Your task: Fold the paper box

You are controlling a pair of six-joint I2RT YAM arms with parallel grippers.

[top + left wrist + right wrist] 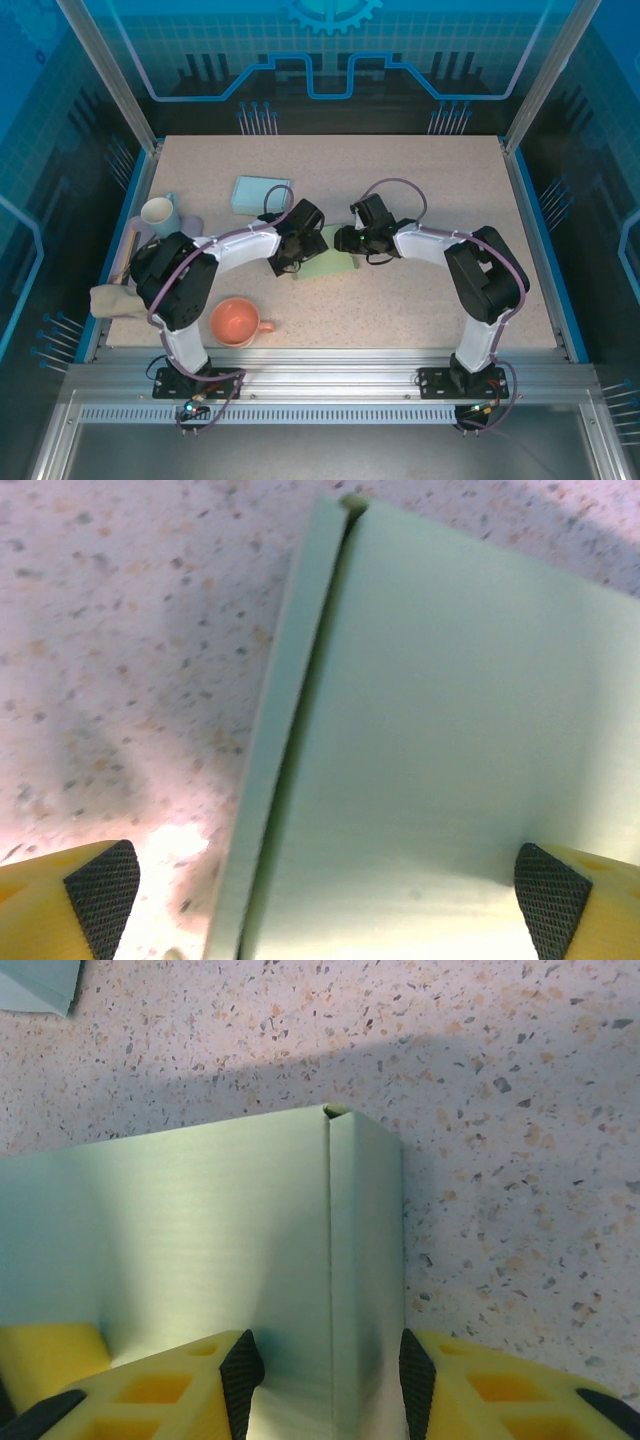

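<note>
Pale green paper box [325, 262] lying flat at the middle of the table [430, 170], one gripper on each side of it.

The right gripper [330, 1375] is closed partway on the box's folded side strip, a black pad pressing on each side of the crease. The left gripper [325, 900] stands wide open, with its pads [100, 885] spread across one edge of the box and gripping nothing. From the left wrist, a narrow flap is seen folded along the box's left edge, with a dark gap under it. The right wrist camera shows the crease running up to a small notch at the corner. The overhead view adds the surroundings: a light blue box lies farther back, a pale mug [160, 215] and a cloth [115, 300] sit at the left edge, and an orange cup [237, 322] is near the left arm's base.
</note>
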